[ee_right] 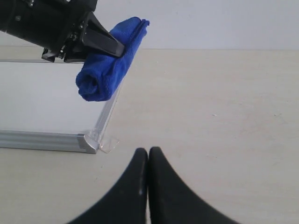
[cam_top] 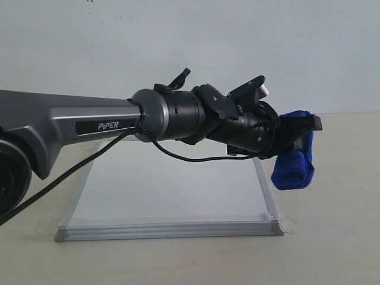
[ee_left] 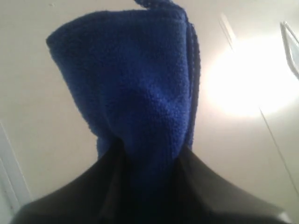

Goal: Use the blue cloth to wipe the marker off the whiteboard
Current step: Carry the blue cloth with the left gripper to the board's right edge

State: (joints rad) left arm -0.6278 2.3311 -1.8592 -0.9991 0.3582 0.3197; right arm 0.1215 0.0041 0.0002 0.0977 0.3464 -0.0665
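Observation:
My left gripper (cam_top: pixel 309 127) is shut on the blue cloth (cam_top: pixel 294 166), a thick rolled bundle that hangs in the air just past the right edge of the whiteboard (cam_top: pixel 178 196). In the left wrist view the cloth (ee_left: pixel 140 84) fills the gap between the dark fingers (ee_left: pixel 210 186). The right wrist view shows the cloth (ee_right: pixel 105 70) above the board's (ee_right: pixel 42 98) edge. The marker is out of view: the bare board surface I see is white, and the left arm covers part of it. My right gripper (ee_right: pixel 148 151) is shut and empty over the table near the board's taped corner (ee_right: pixel 108 143).
The long grey left arm (cam_top: pixel 89 124) and its black cable (cam_top: pixel 65 175) stretch across the board from the left. The beige table (cam_top: pixel 332 237) surrounds the board. A pale wall (cam_top: pixel 190 41) stands behind.

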